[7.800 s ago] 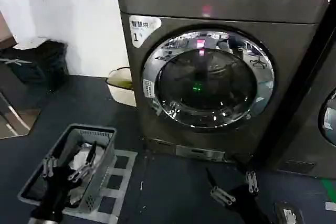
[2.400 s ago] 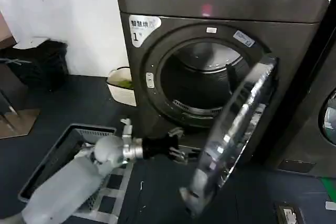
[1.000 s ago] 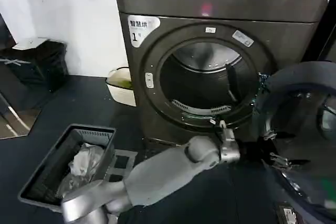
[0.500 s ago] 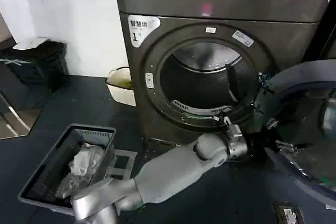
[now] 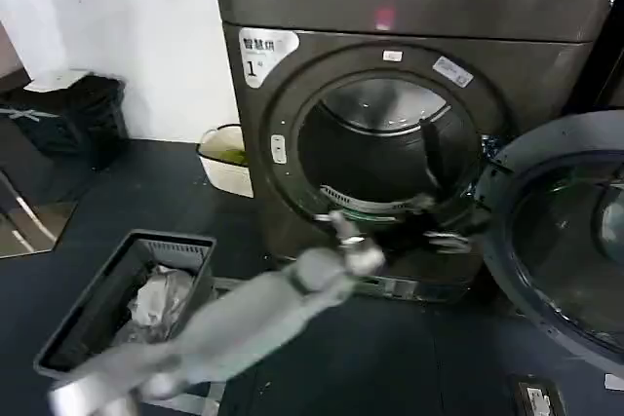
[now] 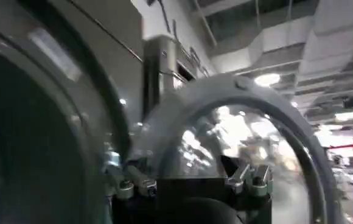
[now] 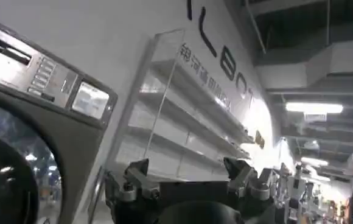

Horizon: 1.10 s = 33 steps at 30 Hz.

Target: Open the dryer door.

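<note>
Before the dryer, my left hand hangs with fingers spread, holding nothing, since the dryer door stands swung wide to the right, clearing the drum opening.

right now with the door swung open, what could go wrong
1. The dryer door hangs wide open to the right, and the left gripper sits near its hinge side; a careless sweep might knock it back.
2. The arm reaches over the basket; withdrawing low could clip it.
</note>
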Available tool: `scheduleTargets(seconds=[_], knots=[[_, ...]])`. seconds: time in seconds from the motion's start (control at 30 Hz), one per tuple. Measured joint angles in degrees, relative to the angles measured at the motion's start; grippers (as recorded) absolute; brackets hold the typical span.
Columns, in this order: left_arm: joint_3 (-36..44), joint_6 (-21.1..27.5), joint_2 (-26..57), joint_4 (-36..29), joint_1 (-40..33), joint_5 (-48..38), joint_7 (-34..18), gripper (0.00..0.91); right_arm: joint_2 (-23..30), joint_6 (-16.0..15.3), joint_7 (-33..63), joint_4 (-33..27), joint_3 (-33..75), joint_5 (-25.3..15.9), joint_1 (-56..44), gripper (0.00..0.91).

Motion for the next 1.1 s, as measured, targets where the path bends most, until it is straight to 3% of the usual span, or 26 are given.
scheduleTargets(seconds=[0.43,0.57,0.7,1.1], knots=[[-4.1,1.2,31.3,-16.3,7.1,-1.3,-3.2,0.907,-2.1,3.2,0.2,-0.4,0.7,-6.4,2.1,0.907],[-8.3,5.7,41.0,-19.2,12.3,-0.4,-3.6,0.907,-2.8,3.4,0.6,-1.4,0.2,-6.5,3.0,0.907],[-13.1,13.3,49.6,-21.4,17.8,3.1,-6.0,0.907,-2.9,3.7,0.6,-2.0,-0.4,-6.6,3.7,0.907],[-12.8,23.9,64.8,-17.1,21.3,12.7,0.8,0.907,-3.3,4.9,0.3,-3.8,-1.5,-6.7,4.1,0.907]])
